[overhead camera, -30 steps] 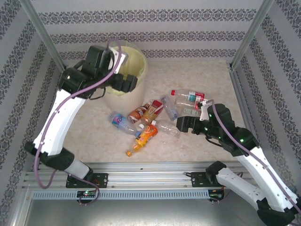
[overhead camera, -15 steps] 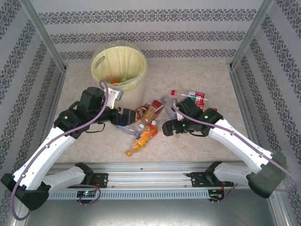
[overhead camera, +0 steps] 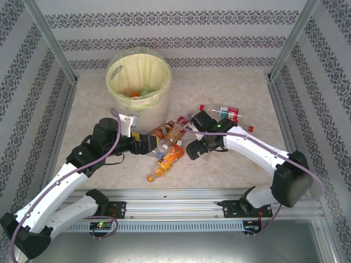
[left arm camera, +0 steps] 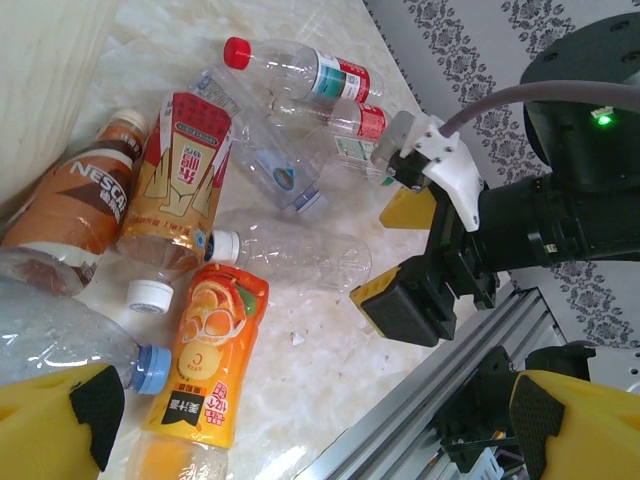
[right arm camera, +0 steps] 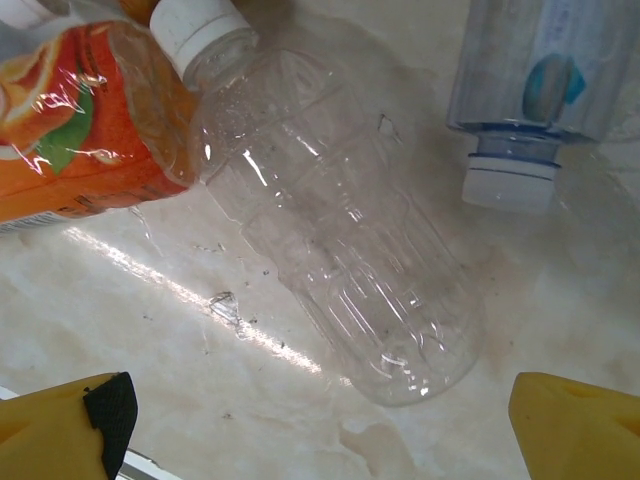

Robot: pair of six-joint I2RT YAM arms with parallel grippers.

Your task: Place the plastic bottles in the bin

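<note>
Both gaping, nothing held: left claw (overhead camera: 149, 144) and right claw (overhead camera: 192, 151) face each other across the plastic bottles (overhead camera: 175, 137) heaped mid-surface, toward the near edge.
The right claw lines up on a clear unlabelled bottle (right arm camera: 340, 250) lying flat, its white cap beside the orange juice bottle (overhead camera: 171, 157). It looks empty: light, thin-walled, dented and slick, so likely to crumple or squirt out. Best taken across mid-body, not the neck. Neighbours touch, so a lift may drag them. The bin (overhead camera: 148, 109) stands near the far-left corner, just beyond the pile, with some bottles already inside. Bare surface (overhead camera: 230, 93) lies far-right. The claws are close together, and the near rail (overhead camera: 175, 194) runs along the near edge.
</note>
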